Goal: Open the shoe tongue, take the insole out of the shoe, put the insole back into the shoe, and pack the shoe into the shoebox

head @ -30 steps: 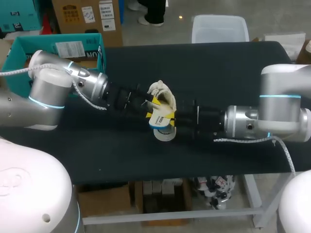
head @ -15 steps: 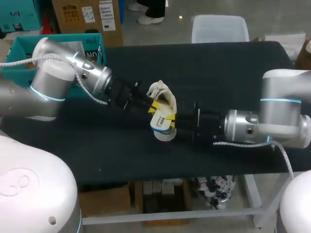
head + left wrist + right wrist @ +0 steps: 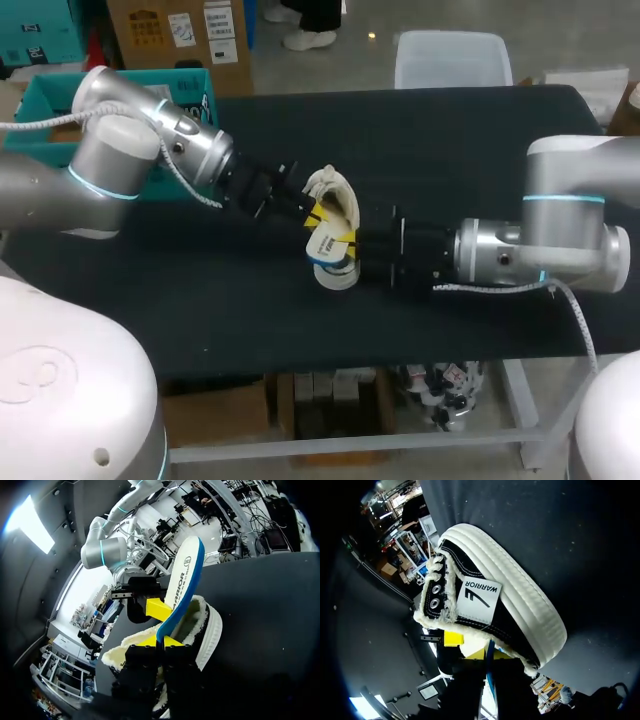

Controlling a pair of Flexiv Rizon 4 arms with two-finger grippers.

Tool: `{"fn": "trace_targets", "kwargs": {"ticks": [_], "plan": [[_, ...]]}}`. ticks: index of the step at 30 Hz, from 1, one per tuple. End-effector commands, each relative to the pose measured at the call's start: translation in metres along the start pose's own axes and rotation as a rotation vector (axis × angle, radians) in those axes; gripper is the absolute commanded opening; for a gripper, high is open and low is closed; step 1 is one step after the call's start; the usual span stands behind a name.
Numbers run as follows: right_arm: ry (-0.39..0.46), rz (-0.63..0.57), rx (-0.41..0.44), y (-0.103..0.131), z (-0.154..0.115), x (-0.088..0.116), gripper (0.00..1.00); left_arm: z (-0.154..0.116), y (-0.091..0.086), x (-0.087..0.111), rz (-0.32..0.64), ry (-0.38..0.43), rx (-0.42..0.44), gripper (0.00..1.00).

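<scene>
Swinging its elbow back, the left gripper [image 3: 159, 641] keeps the insole [image 3: 182, 580] pinched, half out of the shoe [image 3: 330, 188] mid-table [image 3: 480, 130], leaning toward 6 o'clock. From 3 o'clock the right gripper [image 3: 348, 238] is closed at the shoe's opening. The insole is going back in.

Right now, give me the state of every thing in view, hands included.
Shoe: on the table, outside the box, opening spread.
Insole: mostly out, standing up from the shoe.
Left hand: shut on the insole's middle.
Right hand: at the shoe's opening, shut.
Box: open-topped, at the table's far left.
</scene>
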State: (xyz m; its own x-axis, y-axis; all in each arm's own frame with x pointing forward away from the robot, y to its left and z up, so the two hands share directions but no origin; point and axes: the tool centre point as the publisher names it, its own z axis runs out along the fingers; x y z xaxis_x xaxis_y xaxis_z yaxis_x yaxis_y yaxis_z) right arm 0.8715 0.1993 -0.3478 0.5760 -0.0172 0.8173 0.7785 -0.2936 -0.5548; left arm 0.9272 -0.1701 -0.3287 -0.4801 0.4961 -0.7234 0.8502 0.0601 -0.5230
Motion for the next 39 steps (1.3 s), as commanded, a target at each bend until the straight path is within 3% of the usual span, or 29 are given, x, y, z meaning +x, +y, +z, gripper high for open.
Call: {"fn": "trace_targets", "kwargs": {"ticks": [1,4,5,6,7,9,10,11,14,17,18,19,25,26,27,29,31,32,33,34,35,38,39], "plan": [[-0.006,0.005,0.003,0.006,0.006,0.002,0.00,0.006,0.003,0.002,-0.003,-0.011,0.005,0.00],[-0.011,0.002,-0.001,0.002,0.005,0.003,0.00,0.005,0.001,0.004,0.000,-0.015,0.008,0.00],[-0.011,-0.003,-0.004,0.000,0.004,0.004,0.05,0.005,0.001,0.004,0.001,-0.016,0.008,0.00],[-0.013,-0.008,-0.006,-0.002,0.003,0.005,0.24,0.005,0.000,0.004,0.001,-0.018,0.008,0.00],[-0.013,-0.014,-0.009,-0.004,0.002,0.006,0.33,0.004,-0.001,0.005,0.002,-0.020,0.007,0.00],[-0.014,-0.027,-0.015,-0.010,0.001,0.008,0.47,0.003,-0.003,0.006,0.004,-0.023,0.007,0.00],[-0.014,-0.034,-0.016,-0.013,0.000,0.008,0.58,0.002,-0.004,0.006,0.005,-0.025,0.007,0.00],[-0.015,-0.041,-0.021,-0.016,-0.001,0.009,0.61,0.001,-0.006,0.007,0.006,-0.026,0.007,0.00],[-0.017,-0.058,-0.030,-0.023,-0.005,0.010,0.60,-0.002,-0.009,0.008,0.011,-0.033,0.003,0.00],[-0.019,-0.068,-0.035,-0.029,-0.007,0.009,0.43,-0.003,-0.012,0.010,0.016,-0.038,0.002,0.00],[-0.018,-0.072,-0.035,-0.030,-0.007,0.008,0.34,-0.003,-0.013,0.011,0.018,-0.039,0.000,0.00],[-0.016,-0.074,-0.033,-0.031,-0.008,0.008,0.01,-0.003,-0.014,0.011,0.018,-0.040,-0.001,0.00],[-0.016,-0.067,0.006,-0.027,-0.006,0.001,0.00,-0.003,-0.017,0.013,0.020,-0.041,-0.009,0.00],[-0.015,-0.062,0.013,-0.026,-0.005,0.000,0.00,-0.003,-0.020,0.013,0.021,-0.038,-0.008,0.06],[-0.015,-0.061,0.016,-0.025,-0.004,-0.001,0.00,-0.004,-0.022,0.012,0.025,-0.033,-0.008,0.37],[-0.012,-0.061,0.019,-0.025,-0.004,-0.002,0.00,-0.004,-0.027,0.012,0.033,-0.032,-0.008,0.63],[-0.006,-0.065,0.020,-0.024,-0.004,-0.003,0.00,-0.004,-0.033,0.012,0.045,-0.030,-0.005,0.88],[-0.004,-0.066,0.022,-0.023,-0.003,-0.003,0.00,-0.003,-0.035,0.012,0.050,-0.030,-0.003,0.89],[-0.001,-0.067,0.021,-0.022,-0.002,-0.004,0.00,-0.002,-0.037,0.012,0.055,-0.027,0.000,0.87],[0.001,-0.067,0.020,-0.021,-0.002,-0.004,0.00,-0.001,-0.039,0.012,0.059,-0.025,-0.001,0.76],[0.004,-0.066,0.023,-0.020,-0.001,-0.005,0.00,0.000,-0.040,0.012,0.061,-0.025,-0.002,0.56],[0.002,-0.069,0.018,-0.019,0.000,-0.005,0.00,0.004,-0.042,0.013,0.067,-0.019,-0.003,0.18],[-0.001,-0.071,0.020,-0.019,0.001,-0.005,0.00,0.005,-0.041,0.014,0.067,-0.018,-0.003,0.00]]}}
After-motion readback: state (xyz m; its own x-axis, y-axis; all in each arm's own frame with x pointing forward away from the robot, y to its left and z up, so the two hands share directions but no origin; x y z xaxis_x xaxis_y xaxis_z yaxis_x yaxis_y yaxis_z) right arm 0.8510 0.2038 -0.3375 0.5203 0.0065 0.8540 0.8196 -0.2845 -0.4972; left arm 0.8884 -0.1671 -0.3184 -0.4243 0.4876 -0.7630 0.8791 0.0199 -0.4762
